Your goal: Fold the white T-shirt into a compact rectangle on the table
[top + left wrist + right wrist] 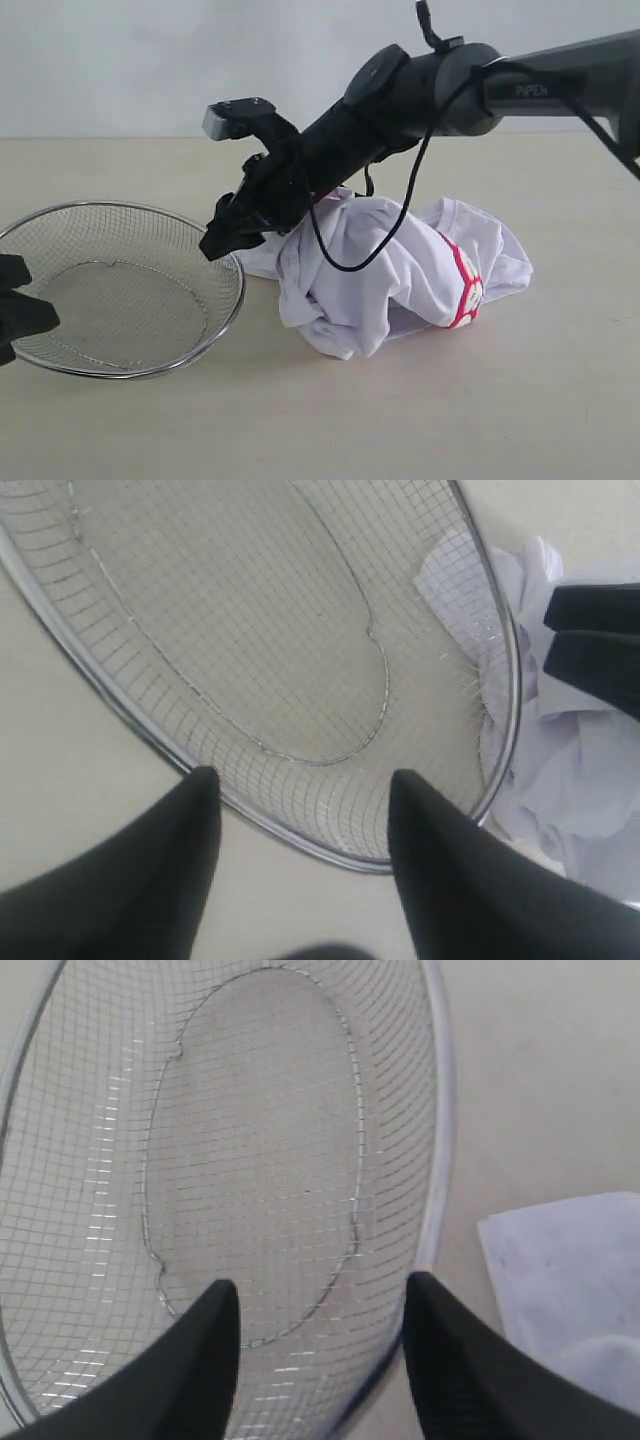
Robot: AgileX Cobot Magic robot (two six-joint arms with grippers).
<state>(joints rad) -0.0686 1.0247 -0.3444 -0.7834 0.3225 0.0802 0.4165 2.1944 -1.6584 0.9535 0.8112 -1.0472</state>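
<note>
Left gripper [302,776] and right gripper [320,1282] gape empty at the basket [110,235]; beside the right, the limp white T-shirt [400,275] probably wants hem pinches

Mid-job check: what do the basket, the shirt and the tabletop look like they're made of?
Basket: metal wire mesh, shiny, likely steel; see-through grid with a glinting rim. T-shirt: soft white fabric, probably cotton; it crumples into loose folds. Table: matte pale beige, perhaps laminate; smooth, no glare.
</note>
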